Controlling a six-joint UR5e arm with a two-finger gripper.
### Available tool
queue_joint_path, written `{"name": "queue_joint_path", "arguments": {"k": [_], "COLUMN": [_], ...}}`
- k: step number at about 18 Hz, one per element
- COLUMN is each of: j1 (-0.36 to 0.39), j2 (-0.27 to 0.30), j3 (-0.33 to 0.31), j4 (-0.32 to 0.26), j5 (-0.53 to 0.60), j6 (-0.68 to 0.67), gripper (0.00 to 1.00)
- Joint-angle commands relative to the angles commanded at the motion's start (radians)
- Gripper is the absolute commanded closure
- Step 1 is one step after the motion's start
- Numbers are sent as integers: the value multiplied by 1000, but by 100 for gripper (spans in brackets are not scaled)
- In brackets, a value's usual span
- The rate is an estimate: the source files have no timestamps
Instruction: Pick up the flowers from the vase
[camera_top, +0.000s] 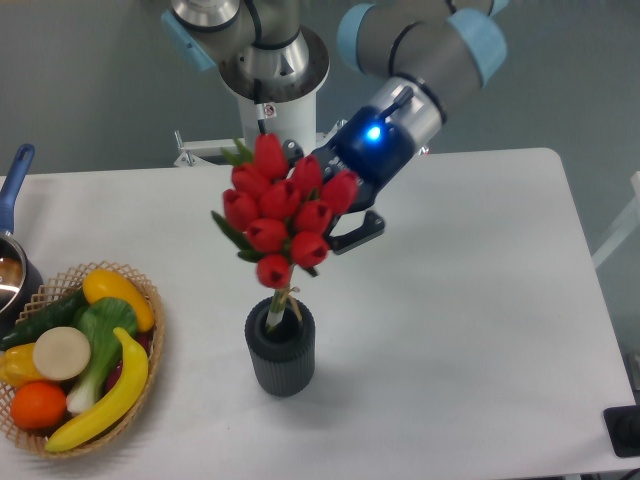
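One bunch of flowers (283, 213): roughly ten red closed buds countable, green leaves poking out at the top and left edge, thin pale stems running down into one dark ribbed vase (281, 350) standing upright on the white surface (470, 330). Bunch leans slightly, heads well above the vase mouth.

One end effector (345, 225), blue light lit on its body, sits right behind and to the side of the buds. One dark finger shows to the right of the blooms; the other is hidden by them. Cannot tell how wide it stands or whether it grips anything.

One wicker basket (150, 345) of produce at lower left, partly cut off. One blue-handled pot (14, 215), mostly out of frame.
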Motion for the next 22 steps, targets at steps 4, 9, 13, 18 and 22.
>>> {"name": "queue_joint_path", "arguments": {"k": [4, 9, 13, 18, 22], "j1": [35, 40, 55, 58, 63], "j2": [2, -15, -17, -17, -17], "j3": [43, 101, 105, 105, 100], "j4": [0, 0, 0, 0, 0], "j5": [-2, -3, -3, -3, -3], "j6": [-66, -60, -57, -57, -57], "gripper": [52, 52, 52, 52, 52]}}
